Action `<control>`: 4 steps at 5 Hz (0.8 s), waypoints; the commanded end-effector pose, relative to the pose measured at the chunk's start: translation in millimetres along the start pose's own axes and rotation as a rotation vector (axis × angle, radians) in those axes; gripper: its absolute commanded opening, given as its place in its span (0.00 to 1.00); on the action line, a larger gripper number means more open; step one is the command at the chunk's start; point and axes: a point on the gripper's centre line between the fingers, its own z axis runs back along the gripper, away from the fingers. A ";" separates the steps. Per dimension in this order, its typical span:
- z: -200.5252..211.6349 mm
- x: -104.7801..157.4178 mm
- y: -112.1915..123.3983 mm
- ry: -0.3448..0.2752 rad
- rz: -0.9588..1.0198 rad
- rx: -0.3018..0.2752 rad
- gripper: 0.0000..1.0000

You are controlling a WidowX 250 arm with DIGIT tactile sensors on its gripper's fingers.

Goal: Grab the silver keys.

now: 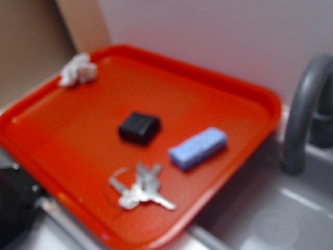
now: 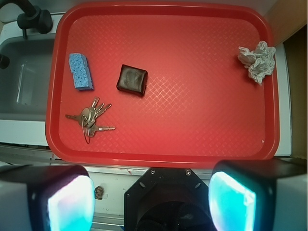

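The gripper [image 2: 151, 199] hovers high, jaws wide and empty, so the whole red tray [image 2: 202, 144] shows; the silver keys [image 2: 90, 120] lie flat, apparently untouched.

The gripper [image 2: 151, 197] hung high above the near edge of the red tray [image 2: 159, 156], looking straight down. Its 2 fingers [image 2: 60, 199] stood wide apart at the bottom of the wrist view, 1 at each side, with nothing between them. Their inner pads glowed pale blue-green. The black mount sat between them. In the exterior view no part of the arm could be made out.
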 end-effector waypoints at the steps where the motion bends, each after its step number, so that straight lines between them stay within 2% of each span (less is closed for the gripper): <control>1: 0.0 0.0 0.0 0.000 0.000 0.000 1.00; 2: -19.1 1.9 -11.2 0.063 -0.008 -0.054 1.00; 3: -30.7 -1.5 -39.0 0.066 -0.047 -0.059 1.00; 4: -40.8 -4.0 -61.2 0.038 -0.014 -0.049 1.00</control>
